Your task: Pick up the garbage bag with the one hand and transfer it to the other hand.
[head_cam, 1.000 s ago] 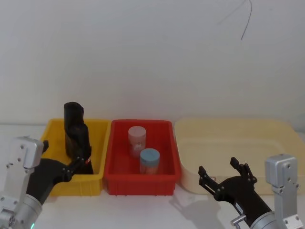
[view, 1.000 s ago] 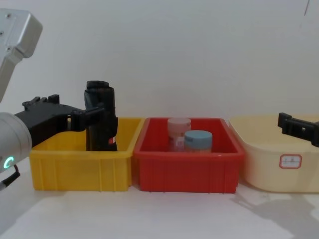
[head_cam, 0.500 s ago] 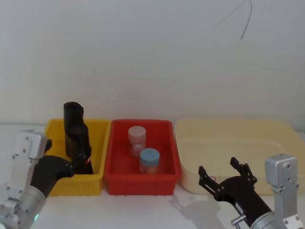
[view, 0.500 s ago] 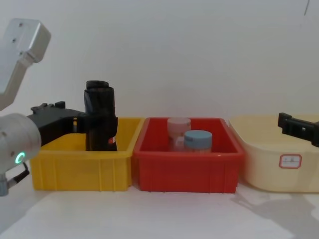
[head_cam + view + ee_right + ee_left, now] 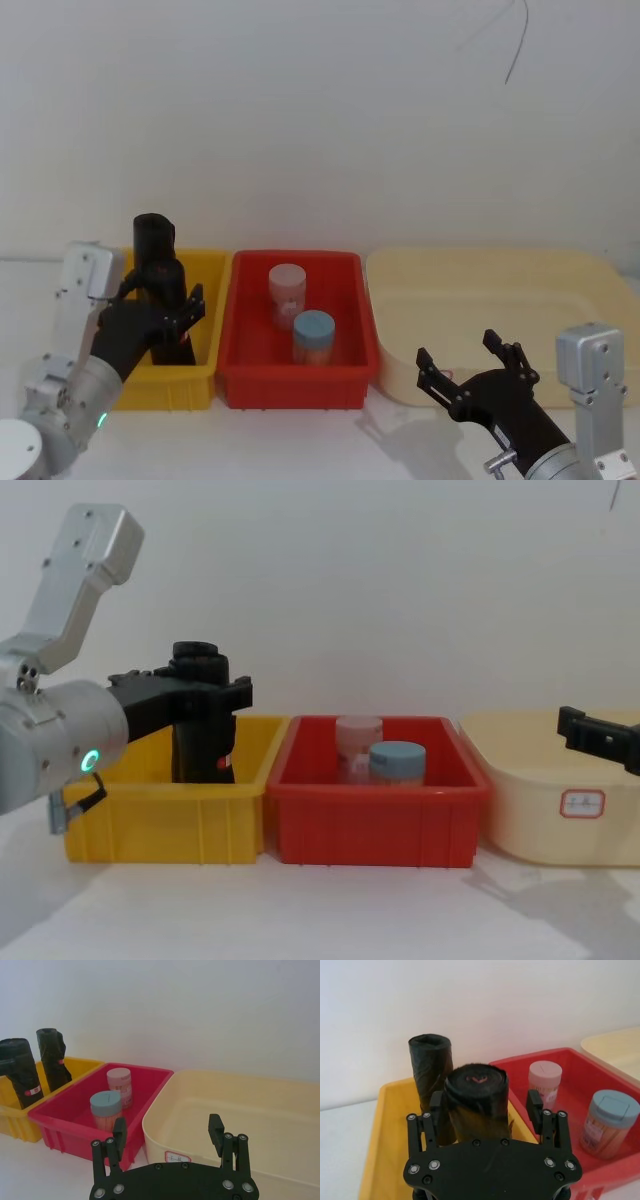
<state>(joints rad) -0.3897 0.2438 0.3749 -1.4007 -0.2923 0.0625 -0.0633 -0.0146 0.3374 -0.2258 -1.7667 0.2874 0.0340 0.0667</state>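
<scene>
Bag (image 5: 476,1085) is standing upright in the yellow bin (image 5: 375,1150), so the left gripper (image 5: 485,1104) is straddling it side-on, jaws apart. Right gripper (image 5: 168,1130) is hovering by the tub (image 5: 260,1110), jaws apart for the handover.

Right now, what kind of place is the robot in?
Probably a robot practice bench: a yellow bin, a red bin and a cream tub lined up on a white table against a bare white wall.

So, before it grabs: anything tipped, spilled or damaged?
Nothing odd: front roll and back roll stand upright in the yellow bin, jars in the red bin. Left gripper straddles the front roll; right gripper idle.
</scene>
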